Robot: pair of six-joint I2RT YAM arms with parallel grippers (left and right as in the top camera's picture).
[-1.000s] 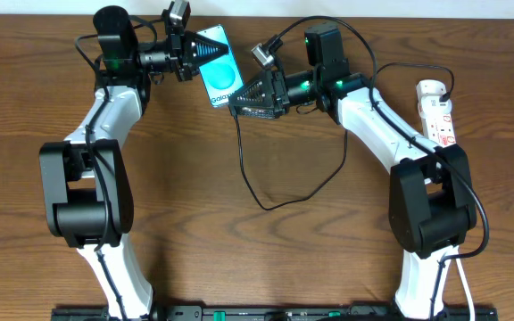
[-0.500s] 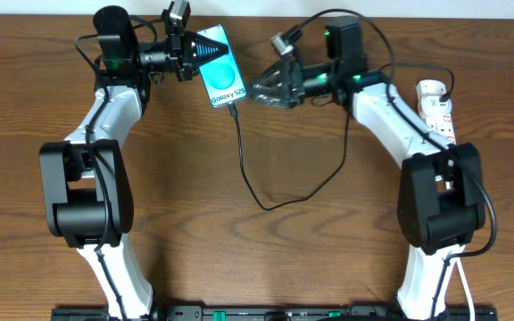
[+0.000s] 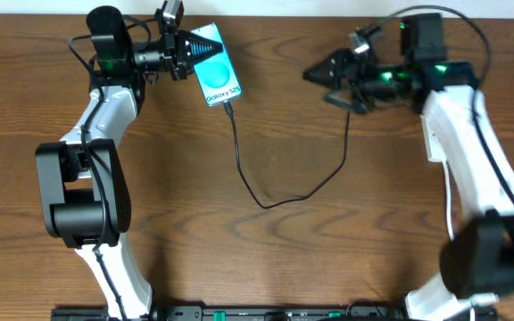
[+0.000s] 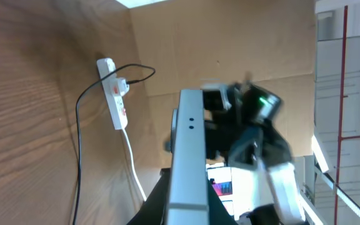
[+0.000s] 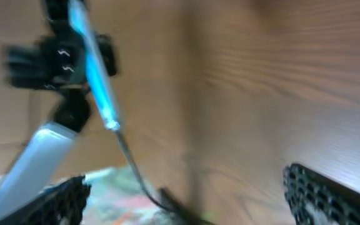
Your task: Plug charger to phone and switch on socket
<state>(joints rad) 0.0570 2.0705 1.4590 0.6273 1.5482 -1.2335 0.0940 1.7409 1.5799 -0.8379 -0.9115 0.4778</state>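
Up above the table [image 3: 355,241], the charger's tip meets the lower end of the phone [image 3: 218,69]. Far left, the left gripper [image 3: 194,49] clamps the phone; far right, the right gripper [image 3: 317,85] hangs spread, empty. The socket [image 4: 115,94] lies flat beyond.

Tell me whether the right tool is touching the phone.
Apart. The overhead view shows the open right tool well to the right of the phone, with bare table between them.
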